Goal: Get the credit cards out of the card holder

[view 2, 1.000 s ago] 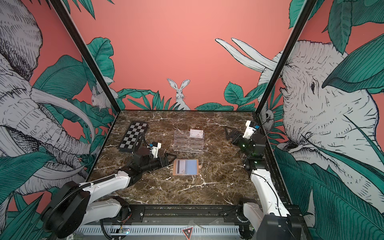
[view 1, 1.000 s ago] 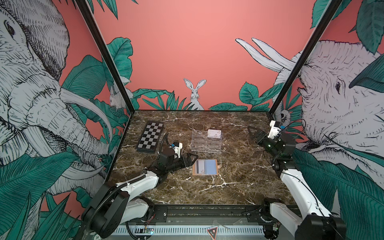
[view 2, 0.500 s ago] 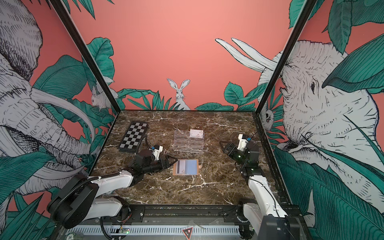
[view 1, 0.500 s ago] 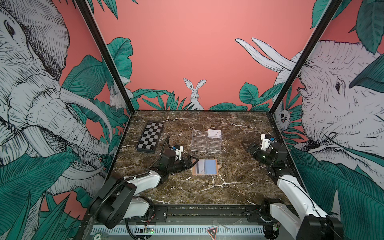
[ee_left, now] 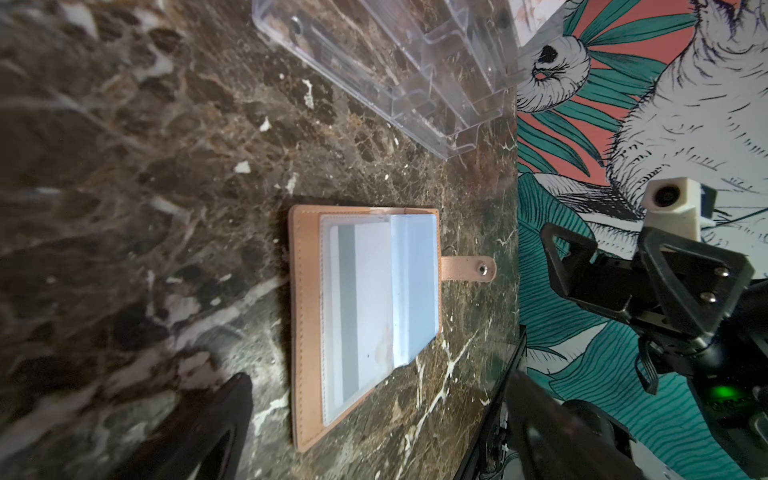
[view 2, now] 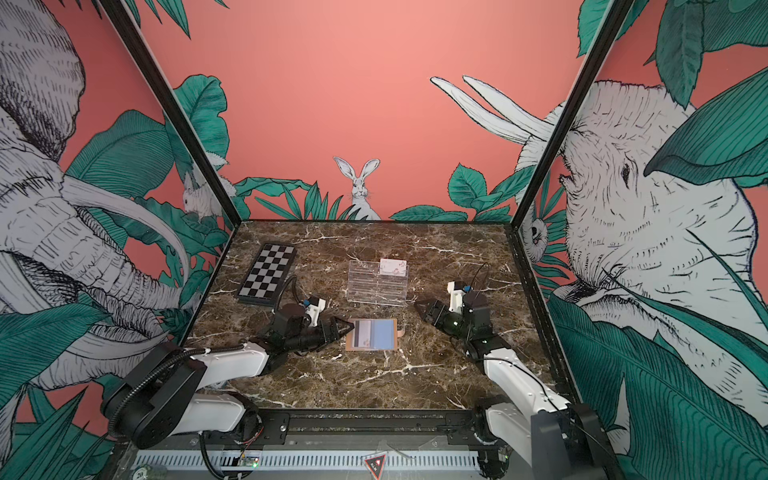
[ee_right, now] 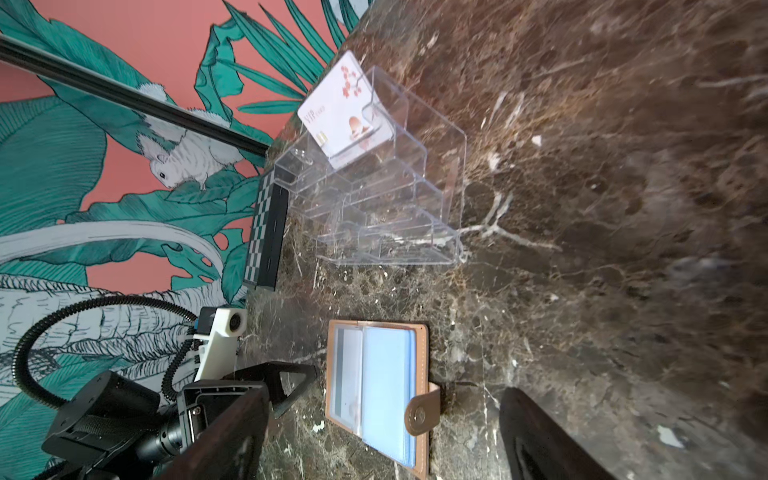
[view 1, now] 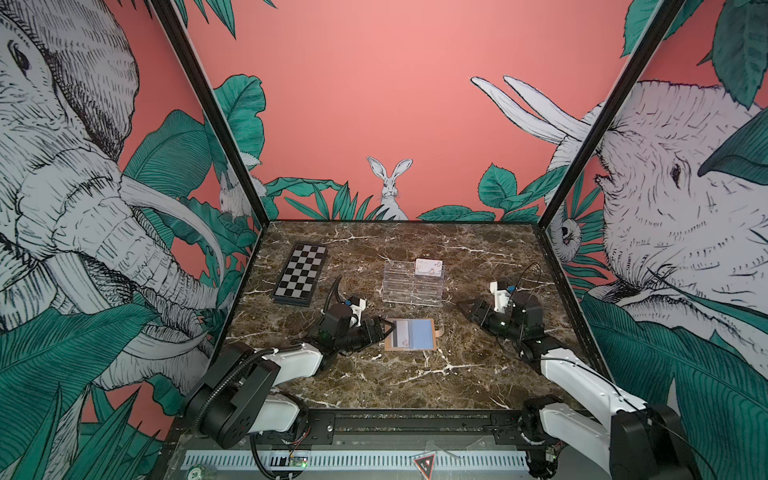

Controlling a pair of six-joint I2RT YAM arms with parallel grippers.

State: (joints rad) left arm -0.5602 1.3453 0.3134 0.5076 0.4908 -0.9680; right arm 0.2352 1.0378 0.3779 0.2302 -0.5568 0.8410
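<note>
The tan card holder (view 1: 410,335) (view 2: 372,335) lies open and flat on the marble table, its snap tab (ee_left: 469,269) pointing right in both top views. Its clear sleeves show credit cards: a whitish one with a grey stripe (ee_left: 361,307) (ee_right: 347,374) and a pale blue one (ee_left: 415,282) (ee_right: 386,382). My left gripper (view 1: 380,328) (ee_left: 378,376) is open, low at the holder's left edge, with nothing between its fingers. My right gripper (view 1: 467,309) (ee_right: 386,390) is open and empty, to the right of the holder and apart from it.
A clear acrylic tiered rack (view 1: 412,282) (ee_right: 386,216) stands behind the holder, with a whitish card with red marks (view 1: 429,267) (ee_right: 347,112) upright in its top tier. A folded chequered board (view 1: 301,276) lies at the back left. Printed walls enclose the table.
My right arm has come down from the right wall and moved left toward the holder. The left arm has sunk lower, its gripper staying at the holder's left edge.
</note>
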